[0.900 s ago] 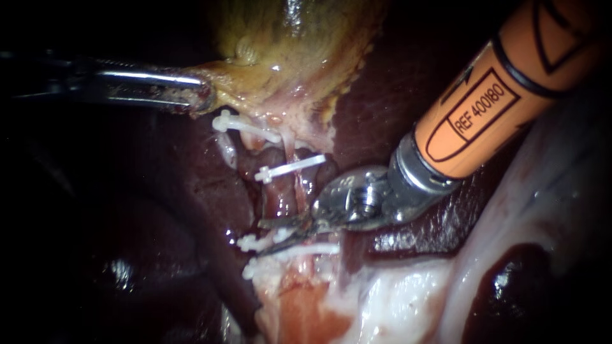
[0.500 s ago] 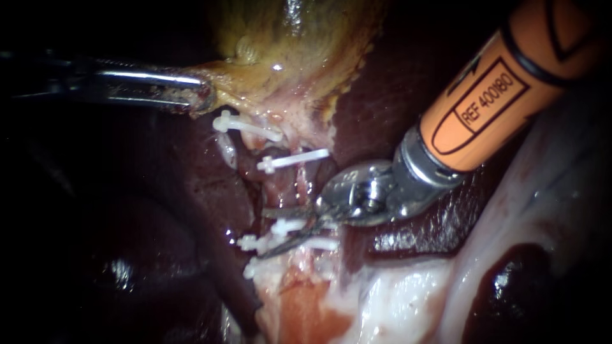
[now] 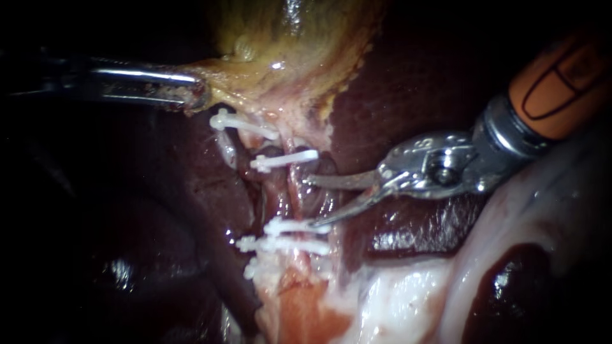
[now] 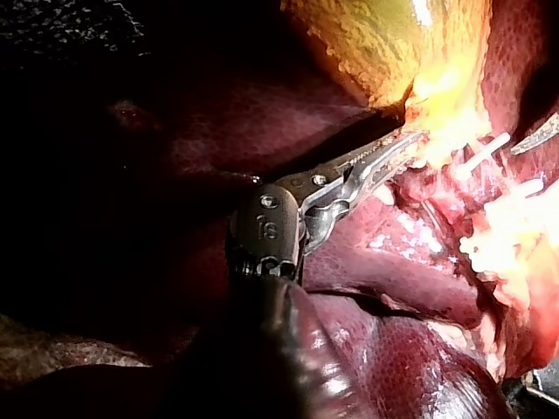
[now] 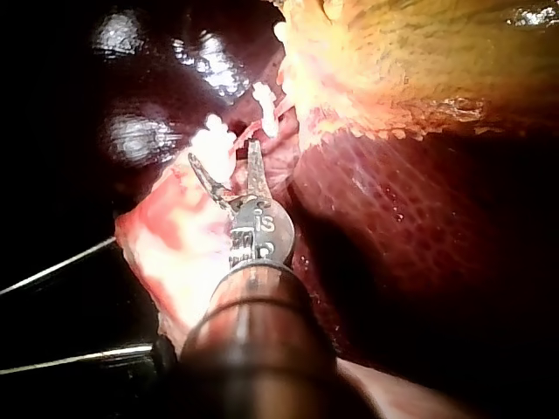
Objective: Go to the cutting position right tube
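Observation:
My right instrument [image 3: 310,202], on an orange shaft from the upper right, ends in two thin curved blades that stand open. Their tips sit just to the right of the right tube [image 3: 295,191], a pink strand running between an upper white clip [image 3: 285,159] and lower white clips [image 3: 296,227]. Nothing is gripped between the blades. In the right wrist view the open blades [image 5: 225,159] point at the clipped tissue. My left instrument [image 3: 193,95] comes in from the left, its jaws shut on the yellow edge of the gallbladder [image 3: 287,57], also in the left wrist view [image 4: 393,159].
Another white clip [image 3: 245,124] sits on the left tube below the left jaws. Dark red liver [image 3: 414,95] surrounds the site. Pale white tissue [image 3: 395,299] lies below and to the right. Two thin bright lines show beside the right instrument's shaft in the right wrist view.
My right instrument has drawn back to the right and upward from the lower clips. Its blades now stand wider open beside the tube between the clips. The left instrument holds still.

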`<state>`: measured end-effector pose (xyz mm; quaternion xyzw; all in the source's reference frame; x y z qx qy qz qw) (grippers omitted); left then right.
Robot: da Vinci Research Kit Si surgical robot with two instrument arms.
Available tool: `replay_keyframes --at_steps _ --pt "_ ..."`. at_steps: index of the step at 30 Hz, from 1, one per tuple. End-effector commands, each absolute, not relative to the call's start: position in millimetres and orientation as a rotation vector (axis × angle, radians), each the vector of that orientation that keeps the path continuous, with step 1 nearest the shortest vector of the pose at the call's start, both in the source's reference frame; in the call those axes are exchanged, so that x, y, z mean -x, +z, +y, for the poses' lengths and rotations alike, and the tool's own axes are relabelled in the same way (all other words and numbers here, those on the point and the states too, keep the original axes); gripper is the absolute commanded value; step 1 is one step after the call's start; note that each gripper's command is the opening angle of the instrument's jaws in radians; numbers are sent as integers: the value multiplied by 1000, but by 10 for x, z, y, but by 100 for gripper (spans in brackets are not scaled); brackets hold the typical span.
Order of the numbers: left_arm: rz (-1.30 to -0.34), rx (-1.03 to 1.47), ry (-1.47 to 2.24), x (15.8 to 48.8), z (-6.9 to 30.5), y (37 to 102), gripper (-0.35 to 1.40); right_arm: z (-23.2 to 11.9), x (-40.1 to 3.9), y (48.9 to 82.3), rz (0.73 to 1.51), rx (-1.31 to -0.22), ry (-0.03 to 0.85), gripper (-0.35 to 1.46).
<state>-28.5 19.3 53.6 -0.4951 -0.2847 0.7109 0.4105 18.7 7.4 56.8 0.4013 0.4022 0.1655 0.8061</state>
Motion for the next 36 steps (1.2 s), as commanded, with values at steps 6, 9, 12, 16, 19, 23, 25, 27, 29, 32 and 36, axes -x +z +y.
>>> replay_keyframes --at_steps 6,9,12,16,19,23,25,27,29,32,36 --pt "-716 1244 1788 284 194 534 -35 71 -196 585 855 -855 365 139" --pt "-717 1244 1787 284 194 533 -35 67 -206 591 856 -853 372 139" --pt "-714 1243 1787 284 195 532 -35 61 -218 599 856 -849 379 139" --pt "-715 1239 1788 284 195 531 -35 55 -234 609 858 -840 380 141" --pt "-714 1239 1788 284 195 531 -35 54 -247 614 857 -835 385 142" --pt "-714 1239 1788 284 195 531 -35 57 -263 616 882 -841 398 144" --pt "-714 1239 1788 284 195 531 -35 57 -268 617 917 -853 407 144" --pt "-714 1239 1788 285 195 531 -35 57 -273 618 928 -860 417 144" --pt "-714 1239 1788 285 195 531 -35 58 -277 618 934 -865 425 144" --pt "-714 1239 1788 285 195 531 -35 58 -280 618 940 -866 428 144" --pt "-714 1239 1788 285 195 531 -35 58 -280 618 942 -867 428 144"
